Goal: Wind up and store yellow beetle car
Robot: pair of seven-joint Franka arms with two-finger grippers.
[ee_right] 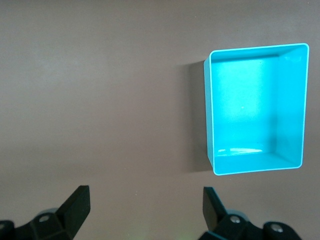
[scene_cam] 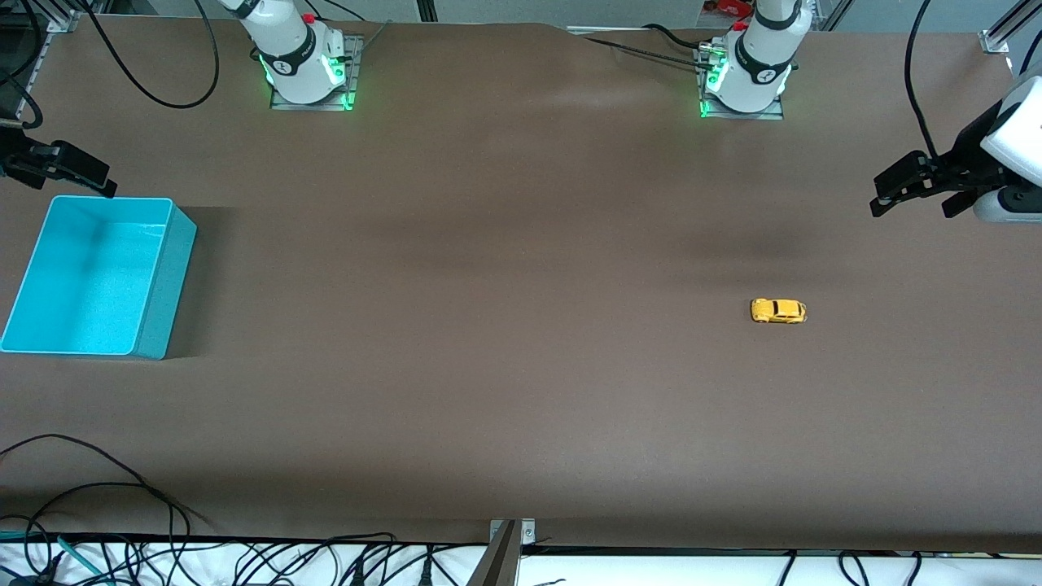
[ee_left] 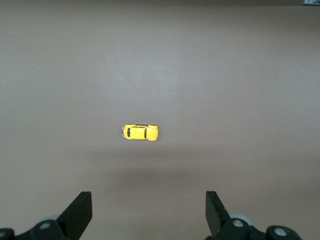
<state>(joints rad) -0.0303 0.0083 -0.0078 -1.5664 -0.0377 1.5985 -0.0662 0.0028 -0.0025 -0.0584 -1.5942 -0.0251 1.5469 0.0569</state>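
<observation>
Your yellow toy car (scene_cam: pixel 777 310) sits on the table, at ten o'clock from your left gripper (scene_cam: pixel 912 194). Both left and right gripper (scene_cam: pixel 77 172) hover spread apart, ready; the bin (scene_cam: pixel 167 277) awaits storage.

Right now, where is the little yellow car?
The yellow car sits alone on the brown table, toward the left arm's end, away from the turquoise bin.

Bare table (scene_cam: pixel 521 325) all round the yellow beetle car (scene_cam: pixel 777 310)
</observation>
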